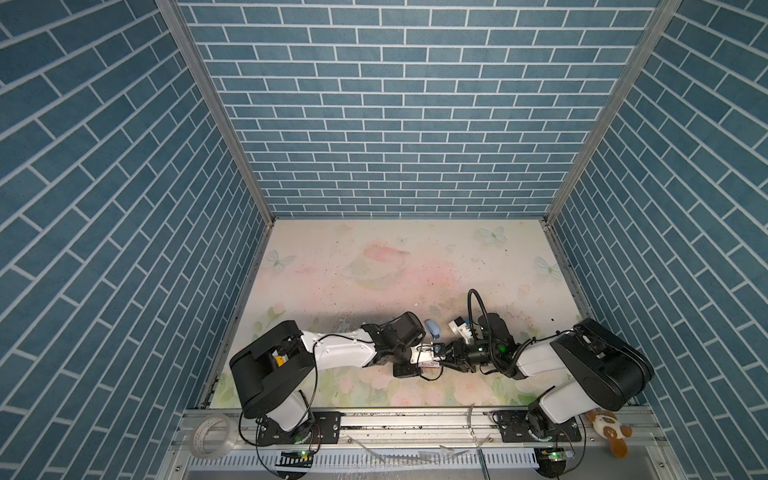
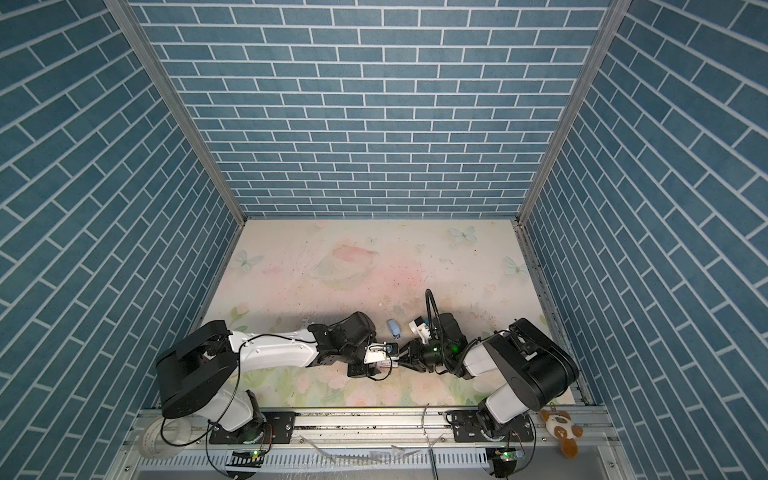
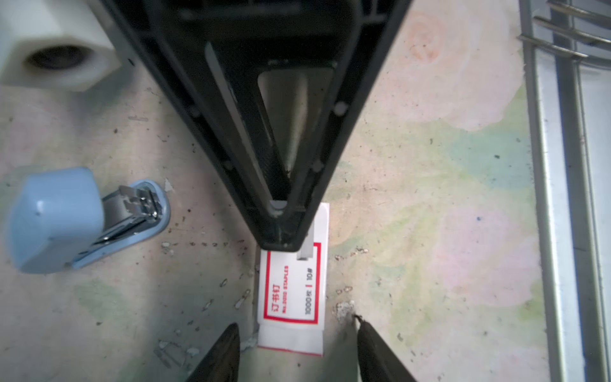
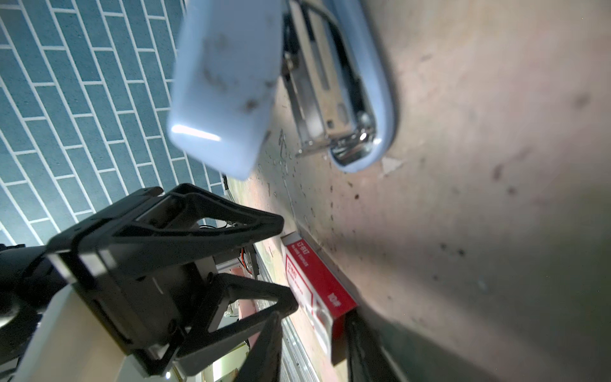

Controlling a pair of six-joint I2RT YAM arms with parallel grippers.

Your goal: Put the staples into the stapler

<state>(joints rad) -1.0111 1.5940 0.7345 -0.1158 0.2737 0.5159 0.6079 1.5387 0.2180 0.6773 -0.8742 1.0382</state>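
So the staple box [image 3: 291, 287] was a small flat cardboard thing, white with a red frame and red print, lying flat on the table [image 3: 429, 198]. The table's pale floral surface was scuffed and speckled with grit. My left hand [image 3: 294, 334] sat at one short end of the box. Its black tapered fingers [image 3: 224, 354] were spread apart with a gap to the cardboard on each side, gripping nothing. My right hand [image 3: 281, 228] came in over the opposite end of the box, two long black plastic wedges partly open with a clear gap between the tips. Honestly couldn't tell whether they pinched anything. The staples [image 3: 305, 254], as far as I could make out, were a short pale grey strip poking out right by those tips, over the box, too small to show any ribbing. The stapler [image 3: 56, 218] lay near the box on its far side, not touching it. It was glossy pale-blue rounded plastic, top swung open, shiny metal channel bare.
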